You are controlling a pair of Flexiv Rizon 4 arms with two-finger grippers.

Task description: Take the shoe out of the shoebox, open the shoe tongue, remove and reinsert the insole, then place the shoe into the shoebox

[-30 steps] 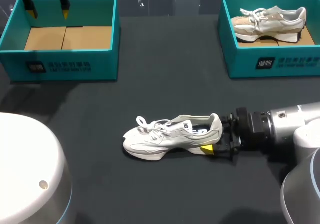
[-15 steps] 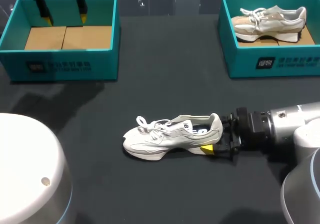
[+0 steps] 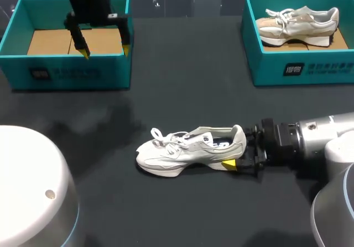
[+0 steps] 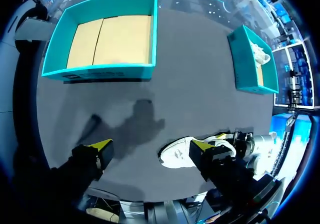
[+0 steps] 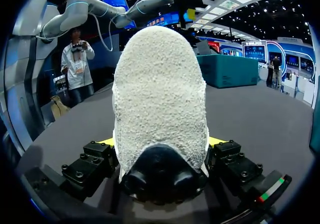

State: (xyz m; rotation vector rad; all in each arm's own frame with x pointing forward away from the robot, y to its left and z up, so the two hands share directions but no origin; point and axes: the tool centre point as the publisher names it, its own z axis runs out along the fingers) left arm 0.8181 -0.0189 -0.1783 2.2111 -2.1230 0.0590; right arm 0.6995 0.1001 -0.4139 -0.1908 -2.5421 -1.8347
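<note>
Our left gripper (image 3: 105, 51) had moved from the far-left corner of the left shoebox (image 3: 72, 73) to above its right wall, jaws open. Our right gripper (image 3: 239, 151) clasped the heel of the shoe (image 3: 182, 150), which lay toward the front edge of the worktop (image 3: 193, 92); the heel hid one finger.

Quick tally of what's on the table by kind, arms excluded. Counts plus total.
Light grey lace-up sneaker: 2, one lying outside the boxes, one inside the right-hand box
Teal cardboard shoebox: 2, the left one empty, the right one holding a sneaker
Total: 4
</note>
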